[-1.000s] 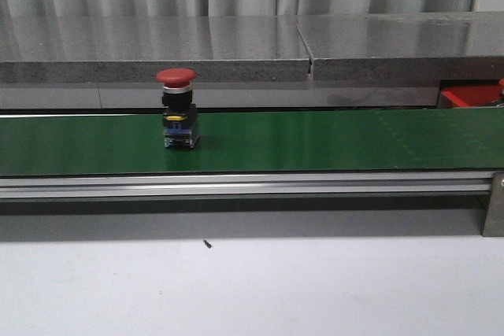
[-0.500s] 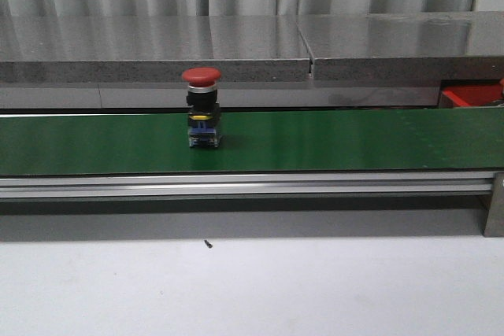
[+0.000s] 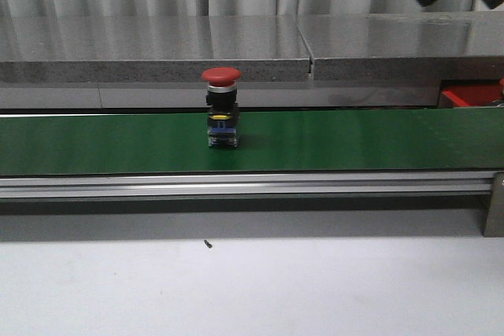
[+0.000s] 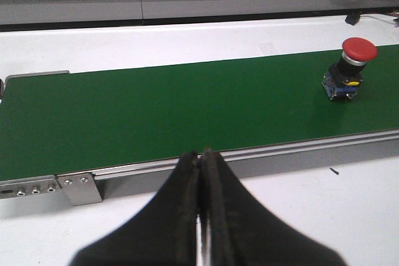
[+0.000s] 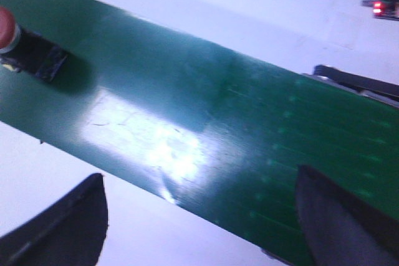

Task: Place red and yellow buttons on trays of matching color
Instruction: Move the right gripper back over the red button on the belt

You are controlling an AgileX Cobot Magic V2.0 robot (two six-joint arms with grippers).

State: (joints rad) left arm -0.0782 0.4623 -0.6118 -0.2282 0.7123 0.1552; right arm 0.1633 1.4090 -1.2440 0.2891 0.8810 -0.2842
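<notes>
The long green belt [image 3: 354,141] ran across the front view, and the red button [image 3: 222,108] stood upright on it, nearer its far edge than its near one. A corner of the red tray [image 3: 469,97] showed beyond the belt's right end. The right gripper [image 5: 199,216] hung spread wide over the belt (holding nothing); the left gripper [image 4: 204,160] was pressed closed, empty.

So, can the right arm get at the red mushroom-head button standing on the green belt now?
Probably yes. The red mushroom-head button stands upright and alone on the green belt, nothing beside or over it. The right gripper hangs above the belt, jaws wide open, off to the button's side.
</notes>
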